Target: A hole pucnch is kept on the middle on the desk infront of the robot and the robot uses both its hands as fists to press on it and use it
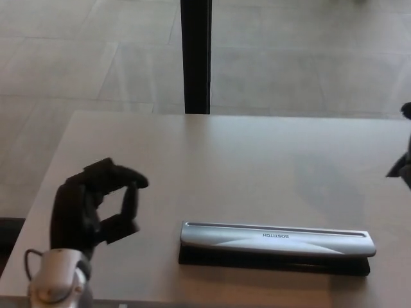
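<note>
**Cut off at the edges**

The right hand [403,149] shows only as dark slivers at the right edge, its fingers impossible to read. The left hand [96,202] loses its forearm past the bottom edge. The black post [196,56] runs off the top

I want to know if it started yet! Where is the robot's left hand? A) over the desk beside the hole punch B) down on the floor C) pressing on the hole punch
A: the left hand is left of the hole punch, not touching it.
</note>
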Controlling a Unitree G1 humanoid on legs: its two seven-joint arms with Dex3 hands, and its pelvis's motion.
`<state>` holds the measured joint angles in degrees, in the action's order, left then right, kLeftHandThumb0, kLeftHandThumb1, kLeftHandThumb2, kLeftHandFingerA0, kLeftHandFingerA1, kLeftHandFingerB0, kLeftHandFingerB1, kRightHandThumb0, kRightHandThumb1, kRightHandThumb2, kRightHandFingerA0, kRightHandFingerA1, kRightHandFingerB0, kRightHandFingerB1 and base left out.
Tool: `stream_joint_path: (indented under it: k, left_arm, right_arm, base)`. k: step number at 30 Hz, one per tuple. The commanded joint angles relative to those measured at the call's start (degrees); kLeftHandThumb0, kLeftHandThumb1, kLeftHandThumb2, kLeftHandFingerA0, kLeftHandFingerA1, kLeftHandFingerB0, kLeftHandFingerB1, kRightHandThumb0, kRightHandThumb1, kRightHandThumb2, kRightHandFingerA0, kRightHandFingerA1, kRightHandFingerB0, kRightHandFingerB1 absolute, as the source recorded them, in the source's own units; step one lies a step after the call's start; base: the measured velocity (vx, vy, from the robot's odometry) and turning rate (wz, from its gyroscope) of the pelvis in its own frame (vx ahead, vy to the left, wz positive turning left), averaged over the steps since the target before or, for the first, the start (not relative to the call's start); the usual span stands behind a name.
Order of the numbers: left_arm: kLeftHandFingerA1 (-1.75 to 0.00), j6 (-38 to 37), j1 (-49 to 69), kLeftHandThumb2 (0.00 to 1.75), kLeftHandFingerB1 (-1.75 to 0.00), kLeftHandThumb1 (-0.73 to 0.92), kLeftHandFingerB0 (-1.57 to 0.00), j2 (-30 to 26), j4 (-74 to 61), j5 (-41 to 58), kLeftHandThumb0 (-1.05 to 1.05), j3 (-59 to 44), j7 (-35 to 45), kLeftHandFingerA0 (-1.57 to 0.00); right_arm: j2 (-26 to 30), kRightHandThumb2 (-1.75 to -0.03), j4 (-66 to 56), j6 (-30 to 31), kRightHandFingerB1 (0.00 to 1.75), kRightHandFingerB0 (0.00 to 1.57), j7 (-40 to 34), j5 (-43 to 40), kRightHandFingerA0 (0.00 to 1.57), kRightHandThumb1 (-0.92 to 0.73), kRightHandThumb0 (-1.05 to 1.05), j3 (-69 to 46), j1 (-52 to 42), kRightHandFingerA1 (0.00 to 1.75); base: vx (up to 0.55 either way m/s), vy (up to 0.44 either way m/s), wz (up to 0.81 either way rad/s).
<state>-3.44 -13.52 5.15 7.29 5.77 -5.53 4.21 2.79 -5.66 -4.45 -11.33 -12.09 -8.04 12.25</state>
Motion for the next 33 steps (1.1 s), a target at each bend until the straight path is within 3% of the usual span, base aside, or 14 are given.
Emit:
stream_joint_path:
  k: [1, 7, 9, 10, 11, 12, 15, 18, 19, 22, 23, 26, 27, 33]
  left_arm:
    - [-1.75, 15.11, -4.45, 1.16, -1.64, 0.57, -0.81, 8.93, -17.96, -3.49, -0.42, 8.75, -9.01, -1.14]
    - [-1.75, 20.36, -6.86, 1.13, -1.65, 0.55, -0.83, 9.68, -21.0, -2.01, -0.38, 8.86, -8.57, -1.12]
    - [-1.75, 22.47, -7.28, 1.15, -1.62, 0.54, -0.84, 10.34, -22.06, -1.51, -0.33, 9.0, -9.09, -1.12]
    - [-1.75, 22.89, -7.62, 1.16, -1.62, 0.54, -0.83, 10.68, -22.25, -1.46, -0.31, 9.09, -9.26, -1.11]
    - [-1.75, 23.04, -7.73, 1.18, -1.63, 0.55, -0.83, 10.87, -22.31, -1.37, -0.27, 9.17, -9.32, -1.1]
    - [-1.75, 23.26, -8.0, 1.18, -1.53, 0.56, -0.91, 11.26, -22.28, -1.12, -0.27, 9.23, -9.57, -1.08]
    - [-1.75, 25.09, -7.98, 1.11, -1.5, 0.61, -0.87, 13.28, -22.79, 0.61, -0.27, 8.99, -11.03, -1.04]
    - [-1.75, 26.86, -4.84, 1.14, -1.53, 0.62, -0.8, 17.2, -24.18, 3.14, -0.27, 9.68, -13.21, -1.02]
    - [-1.75, 26.63, -3.71, 1.15, -1.69, 0.61, -0.72, 17.44, -24.2, 3.18, -0.24, 10.44, -13.23, -1.04]
    - [-1.75, 25.78, -1.54, 1.06, -1.7, 0.63, -0.71, 18.33, -24.03, 3.46, -0.31, 10.95, -14.69, -1.03]
    - [-1.75, 24.61, 0.33, 1.08, -1.72, 0.61, -0.73, 19.64, -22.9, 3.18, -0.32, 11.82, -15.87, -1.03]
    - [-1.75, 22.22, 1.96, 0.99, -1.74, 0.7, -0.73, 21.85, -20.24, 4.34, -0.37, 11.58, -18.51, -1.02]
    - [-1.75, 21.83, 2.11, 0.94, -1.75, 0.73, -0.71, 22.42, -19.41, 4.63, -0.38, 11.42, -19.31, -1.01]
    - [-1.75, 15.61, 4.93, 0.87, -1.75, 0.8, -0.68, 26.08, -11.03, 7.39, -0.39, 11.05, -21.62, -0.97]
  right_arm:
    - [-1.89, -1.05, -7.17, 7.61, 1.22, 0.92, 3.2, 5.1, 0.98, -0.54, -0.31, 11.56, -7.14, 1.68]
    - [-2.5, -0.98, -8.32, 9.16, 1.19, 0.94, 3.37, 2.85, 1.02, -0.54, -0.37, 13.17, -9.66, 1.68]
    - [-2.57, -0.9, -7.91, 9.16, 1.02, 0.91, 3.72, 2.61, 1.05, -0.57, -0.42, 13.5, -9.92, 1.7]
    - [-2.47, -1.07, -8.22, 9.89, 0.95, 0.88, 4.05, 2.08, 1.27, -0.53, -0.48, 13.61, -9.97, 1.34]
    - [-2.42, -0.8, -8.48, 10.22, 0.96, 0.91, 4.07, 2.02, 1.05, -0.66, -0.54, 13.68, -10.11, 1.71]
    - [-2.31, -0.78, -8.83, 10.56, 0.96, 0.91, 4.11, 1.97, 1.03, -0.66, -0.55, 13.81, -10.31, 1.7]
    - [-1.76, -0.86, -8.41, 9.4, 1.05, 0.89, 4.92, 2.73, 1.01, -0.61, -0.49, 14.57, -10.74, 1.7]
    - [-1.0, -0.89, -7.22, 7.58, 1.11, 0.87, 6.19, 3.39, 1.02, -0.61, -0.46, 15.12, -11.53, 1.67]
    - [-1.08, -0.9, -6.49, 6.6, 1.15, 0.88, 6.5, 3.34, 1.05, -0.61, -0.48, 15.16, -11.71, 1.67]
    - [-1.56, -0.88, -4.96, 6.19, 1.2, 0.87, 6.83, 3.45, 1.03, -0.61, -0.46, 15.52, -11.08, 1.69]
    - [-1.87, -1.09, -3.51, 4.83, 1.11, 0.92, 7.01, 3.46, 1.25, -0.54, -0.5, 15.31, -11.08, 1.34]
    - [-2.66, -1.08, -0.1, 2.93, 1.11, 0.92, 7.52, 3.27, 1.27, -0.55, -0.49, 14.86, -9.8, 1.35]
    - [-2.91, -0.84, 0.54, 2.81, 1.23, 0.87, 7.31, 3.34, 1.05, -0.63, -0.48, 14.72, -9.59, 1.67]
    - [-4.22, -0.81, 5.86, 1.11, 1.25, 0.89, 8.17, 2.73, 1.05, -0.62, -0.5, 13.79, -7.14, 1.68]
  base:
    - [0.0, 0.0, 0.0]
    - [0.0, 0.0, 0.0]
    - [0.0, 0.0, 0.0]
    - [0.0, 0.0, 0.0]
    - [0.0, 0.0, 0.0]
    - [0.0, 0.0, 0.0]
    - [0.0, 0.0, 0.0]
    - [0.0, 0.0, 0.0]
    - [0.0, 0.0, 0.0]
    - [0.0, 0.0, 0.0]
    - [0.0, 0.0, 0.0]
    - [0.0, 0.0, 0.0]
    - [0.0, 0.0, 0.0]
    - [0.0, 0.0, 0.0]
